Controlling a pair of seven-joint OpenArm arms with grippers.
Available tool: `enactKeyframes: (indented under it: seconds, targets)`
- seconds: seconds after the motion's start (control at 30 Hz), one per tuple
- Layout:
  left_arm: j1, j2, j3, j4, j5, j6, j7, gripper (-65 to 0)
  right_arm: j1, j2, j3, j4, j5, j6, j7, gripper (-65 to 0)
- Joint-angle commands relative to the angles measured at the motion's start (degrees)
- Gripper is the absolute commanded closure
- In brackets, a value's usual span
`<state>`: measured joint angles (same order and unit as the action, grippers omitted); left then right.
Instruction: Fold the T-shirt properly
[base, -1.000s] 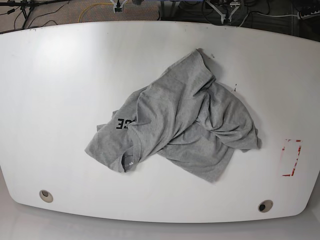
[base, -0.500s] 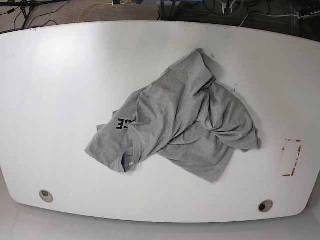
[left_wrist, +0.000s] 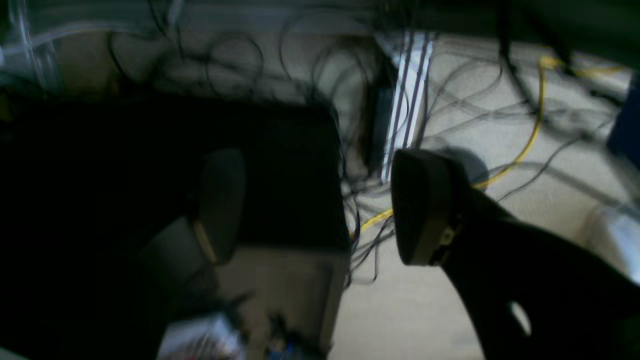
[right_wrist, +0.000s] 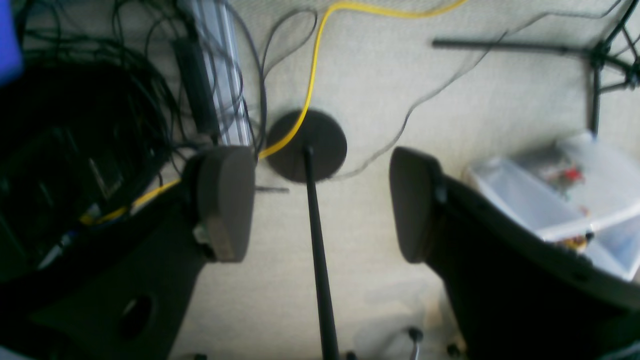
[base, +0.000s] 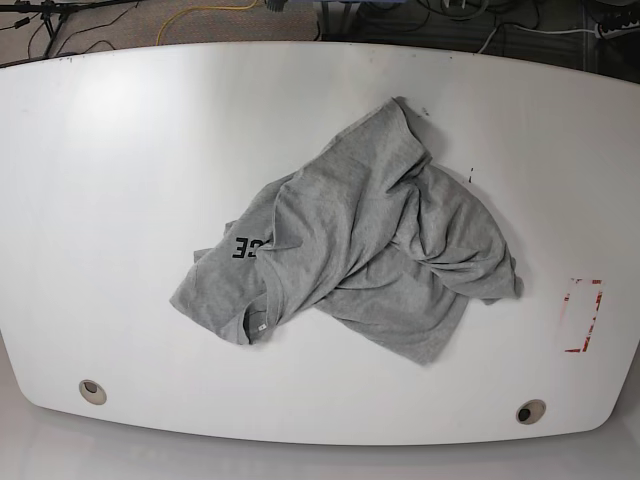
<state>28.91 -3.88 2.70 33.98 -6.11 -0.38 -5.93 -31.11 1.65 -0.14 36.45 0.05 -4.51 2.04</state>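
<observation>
Both jaws stand open and empty above the floor, clear of the bench (base: 120, 150); the crumpled T-shirt (base: 360, 240) lies mid-bench, neither arm visibly nearer.

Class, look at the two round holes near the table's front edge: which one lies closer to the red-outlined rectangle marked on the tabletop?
The dark hole at the base view's lower right, below the red-outlined rectangle. The paler hole lies at the opposite, lower-left corner.
</observation>
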Motion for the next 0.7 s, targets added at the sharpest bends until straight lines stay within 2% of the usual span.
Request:
enactKeyframes:
  seconds: [0.0,0.37,0.67]
  targets:
    - [0.3,-0.7,-0.2,0.0,-0.1,0.3,-0.7,-41.1,-0.2,0.3,0.3,0.1,-0.2,-0.2,0.9,-40.4]
    - [5.7,-0.9,-0.6,8.8,-0.2,0.5,1.1,-41.3,-7.5,0.0,-0.2,5.0,0.5,-0.1,1.1,-40.4]
    - [12.5,-0.4,-4.5,21.3,0.3,0.4,1.4,-40.8,-13.0,0.3,-0.1,14.7,-0.2,0.2,0.7,-40.3]
